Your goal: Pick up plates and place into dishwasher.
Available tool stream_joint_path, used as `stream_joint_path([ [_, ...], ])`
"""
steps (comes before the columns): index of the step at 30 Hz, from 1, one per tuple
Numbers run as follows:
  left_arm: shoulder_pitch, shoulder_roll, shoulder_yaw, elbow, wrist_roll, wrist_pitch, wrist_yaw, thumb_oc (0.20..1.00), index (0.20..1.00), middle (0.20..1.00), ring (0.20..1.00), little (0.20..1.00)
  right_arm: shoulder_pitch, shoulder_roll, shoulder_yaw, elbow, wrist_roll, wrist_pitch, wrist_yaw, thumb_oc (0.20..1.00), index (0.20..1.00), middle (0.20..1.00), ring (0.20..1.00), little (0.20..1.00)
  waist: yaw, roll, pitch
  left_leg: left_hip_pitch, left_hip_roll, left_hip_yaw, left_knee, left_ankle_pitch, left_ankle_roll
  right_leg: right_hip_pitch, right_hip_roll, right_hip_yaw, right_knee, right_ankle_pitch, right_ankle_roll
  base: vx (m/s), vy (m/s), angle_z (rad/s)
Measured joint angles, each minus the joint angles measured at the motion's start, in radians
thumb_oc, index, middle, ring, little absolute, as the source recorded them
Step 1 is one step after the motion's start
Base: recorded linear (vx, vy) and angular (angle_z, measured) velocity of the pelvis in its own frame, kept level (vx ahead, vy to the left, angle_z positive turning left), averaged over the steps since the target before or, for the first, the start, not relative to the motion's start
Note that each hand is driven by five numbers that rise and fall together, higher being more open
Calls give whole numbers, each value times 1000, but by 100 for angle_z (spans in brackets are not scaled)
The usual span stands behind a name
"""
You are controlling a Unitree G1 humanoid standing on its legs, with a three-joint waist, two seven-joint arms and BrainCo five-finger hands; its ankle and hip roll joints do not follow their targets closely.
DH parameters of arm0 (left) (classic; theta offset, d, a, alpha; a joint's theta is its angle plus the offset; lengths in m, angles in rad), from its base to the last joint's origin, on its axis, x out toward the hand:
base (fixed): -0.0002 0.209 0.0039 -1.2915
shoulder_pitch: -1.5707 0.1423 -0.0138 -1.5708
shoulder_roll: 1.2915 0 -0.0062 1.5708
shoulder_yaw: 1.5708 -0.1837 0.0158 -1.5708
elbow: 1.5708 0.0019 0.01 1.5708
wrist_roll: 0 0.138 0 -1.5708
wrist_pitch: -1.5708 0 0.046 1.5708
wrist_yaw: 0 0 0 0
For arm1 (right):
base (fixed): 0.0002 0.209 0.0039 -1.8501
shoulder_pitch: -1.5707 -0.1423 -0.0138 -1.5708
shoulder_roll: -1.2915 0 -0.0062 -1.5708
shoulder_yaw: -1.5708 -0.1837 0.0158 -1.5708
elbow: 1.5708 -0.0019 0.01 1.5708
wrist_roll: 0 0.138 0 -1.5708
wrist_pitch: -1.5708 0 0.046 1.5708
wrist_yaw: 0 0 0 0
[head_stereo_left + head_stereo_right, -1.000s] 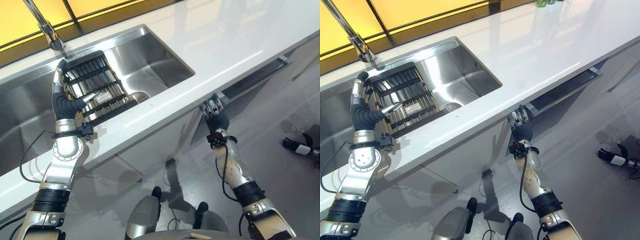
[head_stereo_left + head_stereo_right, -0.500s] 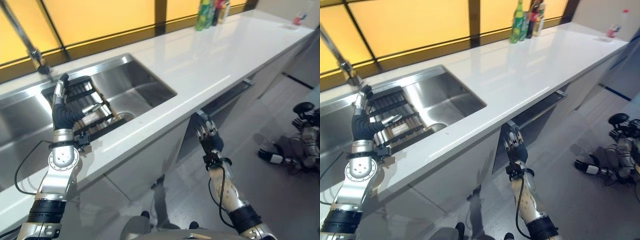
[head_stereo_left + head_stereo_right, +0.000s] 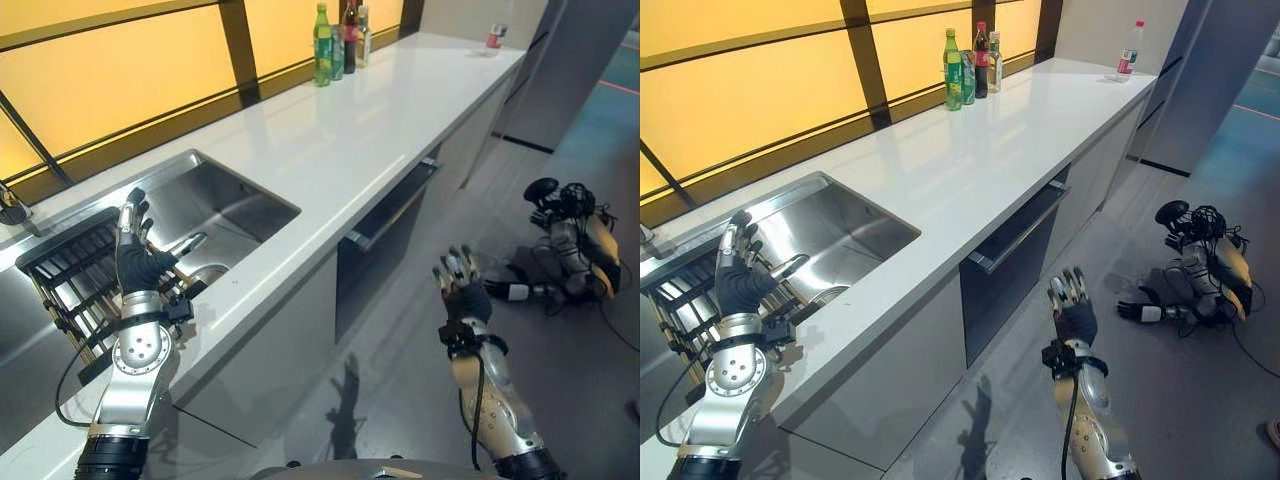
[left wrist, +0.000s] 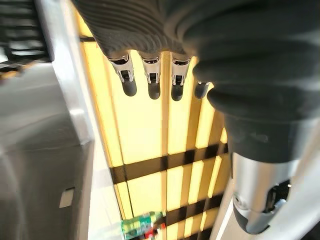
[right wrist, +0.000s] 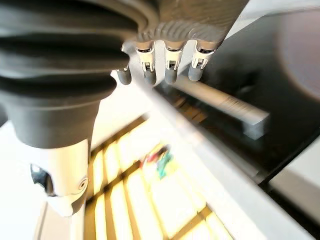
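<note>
- Plates: I cannot make one out. The likeliest place for them is the dark slatted rack (image 3: pixel 70 275) in the sink (image 3: pixel 230 205) at the left of the frame, but among its slats I cannot tell a plate from the bars.
- Dishwasher (image 3: pixel 385 255): the dark front under the surface (image 3: pixel 330 130) at mid-frame, with a bar handle (image 3: pixel 392 203) along its top. It looks closed or barely ajar, so I judge nothing can go in as it stands.
- My left hand (image 3: pixel 137 265) stands upright at the sink's near edge, just beside the rack. Its fingers (image 4: pixel 151 87) are straight and spread with the thumb out, and they carry nothing. I judge it is there because the rack is where a plate would be taken from.
- My right hand (image 3: pixel 463 290) hangs over the floor (image 3: pixel 560 370) at the lower right, in front of the dishwasher and apart from the handle. Its fingers (image 5: pixel 170 75) are straight and empty, and the wrist view looks toward the handle.
- This fits either a plate yet to be fetched or plates shut away inside.
- Bottles (image 3: pixel 970 62) stand at the upper middle, close together.
</note>
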Motion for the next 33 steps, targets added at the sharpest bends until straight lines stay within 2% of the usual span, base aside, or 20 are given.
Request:
stream_joint_path([
  [2, 1, -18, 0, 0, -29, 16, 8, 1000, 1000, 1000, 1000, 1000, -52, -25, 12, -20, -48, -6, 8, 1000, 1000, 1000, 1000, 1000, 2, -1, -2, 3, 2, -8, 0, 0, 0, 10, 0, -9, -4, -1, 0, 21, 135, 11],
  [4, -3, -37, 1, 7, -35, 42, 11, 1000, 1000, 1000, 1000, 1000, -94, -43, 18, -28, -79, -10, 16, 1000, 1000, 1000, 1000, 1000, 25, -1, -6, -2, -1, -12, 0, -1, 0, 13, -1, -19, -1, -4, -1, 19, 138, 13],
  [9, -2, -52, 1, 28, -35, 78, 29, 1000, 1000, 1000, 1000, 1000, -138, -81, 20, -44, -174, -18, 20, 1000, 1000, 1000, 1000, 1000, 61, -13, -11, -20, -16, -96, 21, -1, 1, 6, -16, -72, 105, -83, 7, 29, 28, 51],
  [12, -3, -52, 0, 31, -36, 78, 24, 1000, 1000, 1000, 1000, 1000, -139, -88, 24, -44, -206, -19, 21, 1000, 1000, 1000, 1000, 1000, 80, -28, -14, -53, -22, -165, 43, 1, -3, 14, -3, -56, 116, -117, 0, 59, -87, 74],
  [14, -8, -53, -1, 31, -51, 78, 22, 1000, 1000, 1000, 1000, 1000, -146, -106, 26, -44, -234, -19, 20, 1000, 1000, 1000, 1000, 1000, 79, -38, -17, -92, -26, -224, 64, 12, -12, 33, 29, -7, 84, -127, -15, 66, -136, 102],
  [16, -22, -54, -14, 33, -73, 79, 9, 1000, 1000, 1000, 1000, 1000, -162, -110, 26, -45, -242, -18, 17, 1000, 1000, 1000, 1000, 1000, 73, -42, -16, -116, -33, -227, 74, 29, -9, 54, 44, 37, 69, -141, -25, 39, -137, 116],
  [18, -48, -54, -34, 33, -92, 79, -23, 1000, 1000, 1000, 1000, 1000, -188, -109, 33, -45, -247, -13, 9, 1000, 1000, 1000, 1000, 1000, 80, -43, -11, -130, -34, -237, 82, 40, -13, 65, 53, 47, 76, -155, -29, -5, -150, 89],
  [21, -54, -54, -61, 21, -114, 79, -59, 1000, 1000, 1000, 1000, 1000, -236, -109, 59, -45, -249, 7, 20, 1000, 1000, 1000, 1000, 1000, 108, -39, -7, -138, -30, -277, 83, 46, -23, 85, 70, 37, 55, -166, -39, -8, -186, 53],
  [27, -58, -43, -69, -24, -124, 79, -106, 1000, 1000, 1000, 1000, 1000, -252, -111, 109, -42, -206, 50, 77, 1000, 1000, 1000, 1000, 1000, 160, -24, 5, -163, -14, -336, 56, 71, -39, 102, 99, -37, 42, -164, -57, 3, -171, 41],
  [29, -59, -42, -68, -24, -140, 79, -121, 1000, 1000, 1000, 1000, 1000, -252, -112, 121, -40, -197, 54, 93, 1000, 1000, 1000, 1000, 1000, 160, -23, 5, -176, -18, -352, 51, 90, -50, 104, 102, -67, 35, -163, -63, -57, -60, 53],
  [30, -62, -44, -70, -23, -153, 80, -127, 1000, 1000, 1000, 1000, 1000, -252, -113, 123, -37, -193, 55, 97, 1000, 1000, 1000, 1000, 1000, 160, -21, 6, -186, -25, -331, 46, 111, -45, 111, 103, -78, 36, -165, -65, -77, 12, 107],
  [31, -84, -51, -81, -18, -164, 84, -136, 1000, 1000, 1000, 1000, 1000, -250, -124, 118, -35, -192, 55, 96, 1000, 1000, 1000, 1000, 1000, 129, -15, 10, -203, -33, -246, 35, 145, -18, 123, 100, -114, 38, -175, -63, -83, 95, 144],
  [32, -113, -57, -93, -17, -165, 88, -146, 1000, 1000, 1000, 1000, 1000, -252, -141, 112, -35, -192, 55, 95, 1000, 1000, 1000, 1000, 1000, 108, -7, 16, -209, -28, -177, 17, 155, 15, 125, 100, -135, 45, -193, -63, -58, 143, 147],
  [33, -142, -64, -107, -10, -165, 87, -147, 1000, 1000, 1000, 1000, 1000, -252, -150, 109, -26, -192, 55, 98, 1000, 1000, 1000, 1000, 1000, 103, -3, 20, -204, -10, -86, -18, 136, 25, 120, 94, -148, 63, -199, -67, -48, 164, 126],
])
